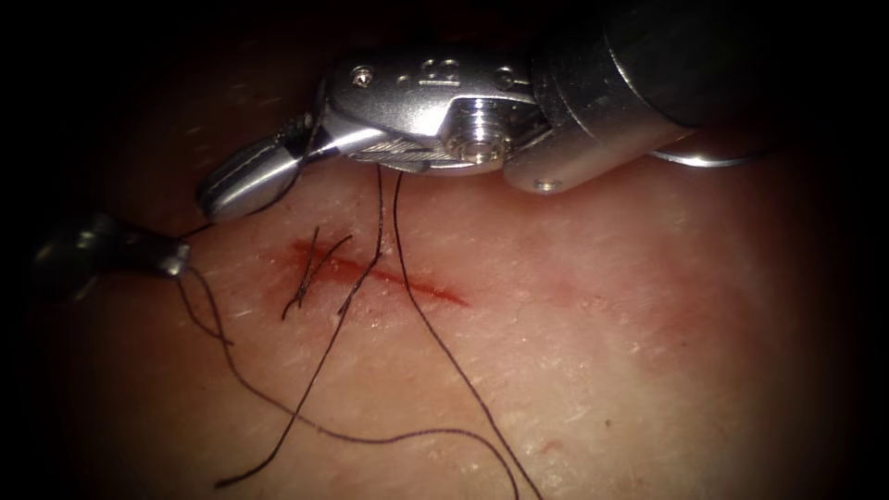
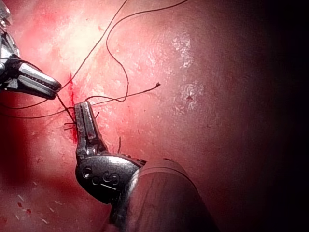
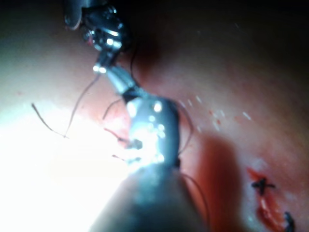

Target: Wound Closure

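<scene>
On the pale tissue (image 1: pixel 602 352) the short red cut (image 1: pixel 417 287) runs slantwise, with short dark thread ends (image 1: pixel 306 268) crossing its left end. The right tool (image 1: pixel 218 199) reaches in above the cut, jaws shut on the thread just left of it. The left tool (image 1: pixel 181 257) sits further left, also shut on thread. A short taut strand joins the two tips. In the left wrist view the left tool (image 2: pixel 83 107) grips thread (image 2: pixel 120 99) over the cut, beside the right tool (image 2: pixel 50 89). In the right wrist view the right tool (image 3: pixel 108 72) comes close to the left tool's tip.
Long loose strands of thread (image 1: pixel 435 343) hang from under the right tool's wrist (image 1: pixel 463 130) and trail over the tissue toward the near edge. A free thread end (image 2: pixel 157 86) lies on the tissue. Two dark stitches (image 3: pixel 263 186) sit on a red wound line.
</scene>
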Tool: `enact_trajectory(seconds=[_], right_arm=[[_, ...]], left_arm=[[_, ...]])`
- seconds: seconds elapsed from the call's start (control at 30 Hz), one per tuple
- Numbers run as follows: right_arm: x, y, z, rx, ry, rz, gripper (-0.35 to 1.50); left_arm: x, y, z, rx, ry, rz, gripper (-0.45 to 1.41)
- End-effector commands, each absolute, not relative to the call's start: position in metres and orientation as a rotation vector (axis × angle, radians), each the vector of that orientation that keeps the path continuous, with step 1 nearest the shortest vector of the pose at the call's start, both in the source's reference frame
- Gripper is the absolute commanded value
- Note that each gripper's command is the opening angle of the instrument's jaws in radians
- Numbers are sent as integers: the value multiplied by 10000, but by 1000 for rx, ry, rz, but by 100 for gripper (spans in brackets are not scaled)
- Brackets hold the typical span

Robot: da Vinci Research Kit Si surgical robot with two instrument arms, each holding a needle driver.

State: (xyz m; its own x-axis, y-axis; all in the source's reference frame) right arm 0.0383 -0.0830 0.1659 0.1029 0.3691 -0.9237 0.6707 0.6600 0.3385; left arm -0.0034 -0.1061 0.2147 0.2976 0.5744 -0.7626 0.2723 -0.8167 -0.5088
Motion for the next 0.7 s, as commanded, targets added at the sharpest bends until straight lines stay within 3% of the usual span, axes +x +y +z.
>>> enact_trajectory(seconds=[0.03,0.2,0.47,0.53,0.63,0.7], right_arm=[[394,-849,1661,911,1494,-290,24],[397,-868,1660,923,1471,-336,73],[396,-884,1650,942,1392,-434,116],[395,-883,1650,954,1373,-456,110],[393,-878,1650,988,1350,-515,38],[392,-875,1648,1003,1352,-541,26]], left_arm=[[-46,-1077,2145,-2284,-772,1518,-45],[-46,-1077,2141,-2281,-769,1517,-45],[-45,-1074,2140,-2290,-775,1497,-45],[-45,-1075,2139,-2295,-781,1489,-45],[-45,-1078,2136,-2310,-799,1473,-45],[-45,-1079,2136,-2312,-803,1472,-45]])
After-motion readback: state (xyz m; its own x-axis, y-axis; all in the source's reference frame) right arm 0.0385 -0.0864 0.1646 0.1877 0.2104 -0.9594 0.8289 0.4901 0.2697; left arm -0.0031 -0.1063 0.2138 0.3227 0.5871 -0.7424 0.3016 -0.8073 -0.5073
